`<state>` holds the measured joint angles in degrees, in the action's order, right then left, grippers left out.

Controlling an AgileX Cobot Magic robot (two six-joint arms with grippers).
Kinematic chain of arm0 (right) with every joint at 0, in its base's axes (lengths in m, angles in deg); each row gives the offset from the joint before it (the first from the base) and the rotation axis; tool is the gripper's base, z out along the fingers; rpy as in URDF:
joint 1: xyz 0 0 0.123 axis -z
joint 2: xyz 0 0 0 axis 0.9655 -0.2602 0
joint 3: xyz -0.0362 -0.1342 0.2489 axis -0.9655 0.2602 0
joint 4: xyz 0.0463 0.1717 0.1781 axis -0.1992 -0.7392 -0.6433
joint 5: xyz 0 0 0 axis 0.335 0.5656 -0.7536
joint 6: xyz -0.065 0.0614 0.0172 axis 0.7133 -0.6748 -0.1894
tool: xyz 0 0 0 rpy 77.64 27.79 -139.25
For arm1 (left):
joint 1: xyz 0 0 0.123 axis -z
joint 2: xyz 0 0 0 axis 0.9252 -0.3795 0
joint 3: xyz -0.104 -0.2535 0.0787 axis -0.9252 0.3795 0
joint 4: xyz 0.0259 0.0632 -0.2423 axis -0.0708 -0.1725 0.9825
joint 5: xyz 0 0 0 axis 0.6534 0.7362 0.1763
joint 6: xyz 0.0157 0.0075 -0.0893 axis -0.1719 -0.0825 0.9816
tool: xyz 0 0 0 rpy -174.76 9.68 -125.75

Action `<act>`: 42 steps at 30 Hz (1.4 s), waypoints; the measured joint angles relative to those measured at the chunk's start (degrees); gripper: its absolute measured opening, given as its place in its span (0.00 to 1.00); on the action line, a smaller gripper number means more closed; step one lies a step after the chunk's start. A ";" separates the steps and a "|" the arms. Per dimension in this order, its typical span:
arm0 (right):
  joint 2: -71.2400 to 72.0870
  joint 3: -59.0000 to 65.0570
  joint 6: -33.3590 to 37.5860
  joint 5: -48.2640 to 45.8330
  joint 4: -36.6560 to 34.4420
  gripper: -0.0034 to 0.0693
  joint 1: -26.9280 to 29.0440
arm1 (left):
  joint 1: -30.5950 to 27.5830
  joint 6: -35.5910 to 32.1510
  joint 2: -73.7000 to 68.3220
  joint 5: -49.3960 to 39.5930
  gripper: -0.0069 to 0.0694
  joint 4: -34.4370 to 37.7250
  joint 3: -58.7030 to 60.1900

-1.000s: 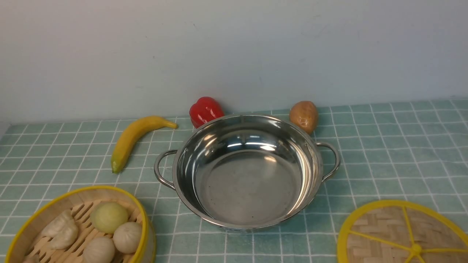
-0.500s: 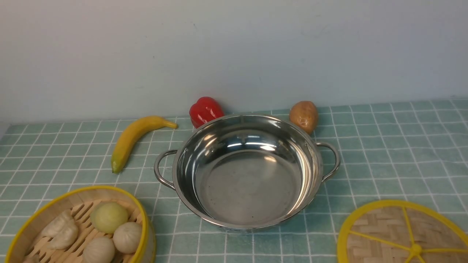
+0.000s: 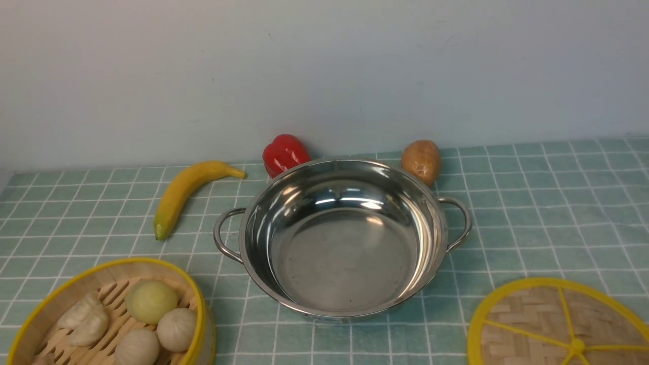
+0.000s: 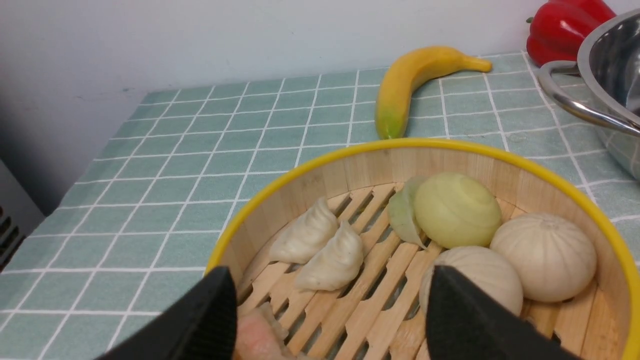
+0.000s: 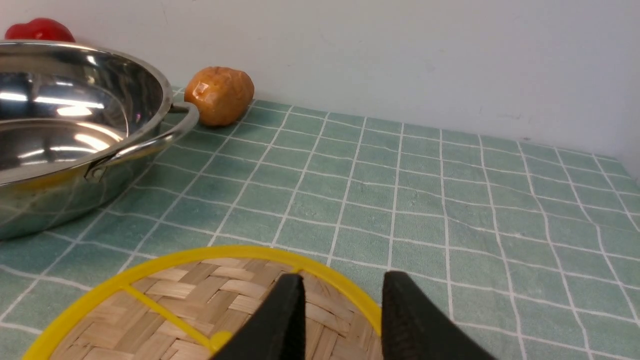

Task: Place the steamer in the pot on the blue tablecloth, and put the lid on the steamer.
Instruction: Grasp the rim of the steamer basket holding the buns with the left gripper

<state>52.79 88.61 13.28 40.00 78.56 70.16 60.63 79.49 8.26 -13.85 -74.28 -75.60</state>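
a shiny steel pot (image 3: 345, 253) sits on a blue checked tablecloth (image 3: 547, 203); the steamer (image 3: 133, 261), holding buns (image 4: 542, 255) and dumplings (image 4: 305, 232), stands to the near left of the pot, apart from it; the lid (image 3: 532, 324) lies flat to the near right of the pot; a banana (image 3: 185, 190) lies left of the pot; a red pepper (image 3: 285, 152) and a potato (image 3: 422, 161) sit just behind the pot; the left gripper (image 4: 331, 272) hangs over the steamer, jaws spread wide; the right gripper (image 5: 345, 277) hangs over the lid's edge, jaws parted.
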 joint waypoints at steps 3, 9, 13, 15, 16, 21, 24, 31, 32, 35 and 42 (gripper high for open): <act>0.00 0.00 0.00 0.00 -0.05 0.38 0.00 | 0.00 0.13 0.00 1.08 0.71 1.02 0.00; 0.00 0.00 0.00 0.00 -0.05 0.38 0.00 | 0.00 3.30 0.00 8.96 0.71 12.19 0.00; 0.00 0.00 0.00 0.00 -0.05 0.38 0.00 | 0.00 4.25 0.00 15.31 0.71 14.57 0.00; 0.00 0.00 0.00 0.00 -0.05 0.38 0.00 | 0.00 5.18 0.00 17.47 0.71 14.84 0.00; 0.00 0.00 0.00 0.00 -0.05 0.38 0.00 | 0.00 5.18 0.00 17.68 0.71 14.84 0.00; 0.00 0.00 0.00 0.00 -0.05 0.38 0.00 | 0.00 8.06 0.00 21.99 0.71 15.72 0.05; 0.00 0.00 0.00 0.00 -0.05 0.38 0.00 | 0.00 11.14 0.00 23.35 0.71 17.14 -0.02; 0.00 0.00 0.00 0.00 -0.05 0.38 0.00 | 0.00 13.46 0.16 7.53 0.71 15.65 -15.85; 0.00 0.00 0.00 0.00 -0.05 0.38 0.00 | 0.00 13.24 0.10 6.78 0.71 15.60 -16.41; 0.00 0.00 0.00 0.00 -0.05 0.38 0.00 | 0.00 8.44 -1.63 -3.31 0.71 15.23 -24.31; 0.00 0.00 0.00 0.00 -0.05 0.38 0.00 | 0.00 -6.26 -10.89 -28.18 0.71 15.23 -35.16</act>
<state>52.79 88.61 13.28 40.00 78.51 70.16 60.63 73.22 -2.63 -42.03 -59.04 -110.76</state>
